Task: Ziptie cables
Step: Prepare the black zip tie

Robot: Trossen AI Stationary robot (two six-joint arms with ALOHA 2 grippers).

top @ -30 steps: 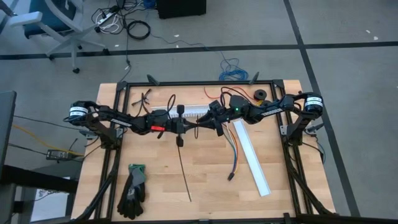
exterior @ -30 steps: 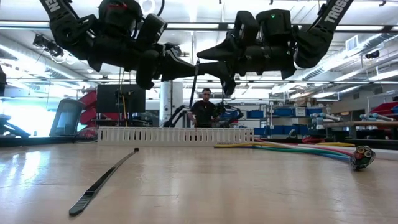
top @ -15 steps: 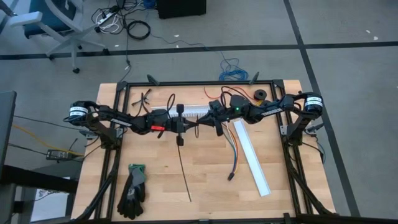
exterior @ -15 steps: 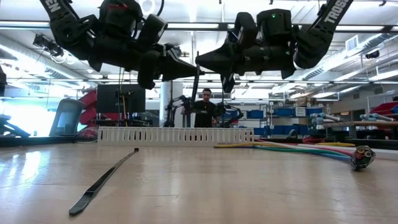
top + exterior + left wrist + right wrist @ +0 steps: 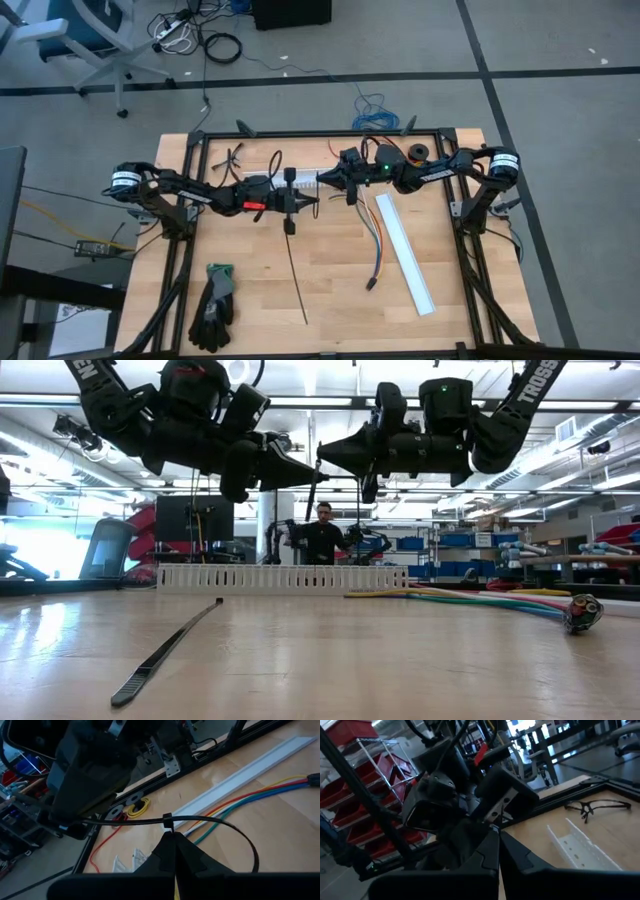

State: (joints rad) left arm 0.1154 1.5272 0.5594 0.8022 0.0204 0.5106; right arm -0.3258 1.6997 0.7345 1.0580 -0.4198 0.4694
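The cables [image 5: 375, 248], thin coloured wires ending in a small dark connector [image 5: 583, 612], lie flat on the table right of centre, and no gripper touches them. Above the table's middle my left gripper [image 5: 303, 201] is shut on a looped black zip tie [image 5: 220, 820]. My right gripper [image 5: 320, 181] faces it tip to tip and is shut on the same tie's tail. A second black zip tie [image 5: 295, 270] lies flat on the wood nearer the front. My left gripper pinches the zip tie just beside its head [image 5: 167, 822] between its shut fingertips, coming level from the table's left. The loop arcs away clear of the table. My right gripper comes level from the table's right and is shut on the tail [image 5: 82, 822] that runs out of the head. Its own body hides the exact spot.
A slotted white channel [image 5: 280, 577] lies at the far middle and a plain white strip [image 5: 405, 250] right of the cables. Black gloves [image 5: 213, 305] are at the near left, glasses [image 5: 595, 806] at the far left, and a tape roll [image 5: 416, 153] at the far right. A person stands in the room behind.
My right gripper has shut from open. It has also moved up and toward the table's far edge, away from my left gripper's tip, tipping a little. My left gripper and the zip tie's head have kept still.
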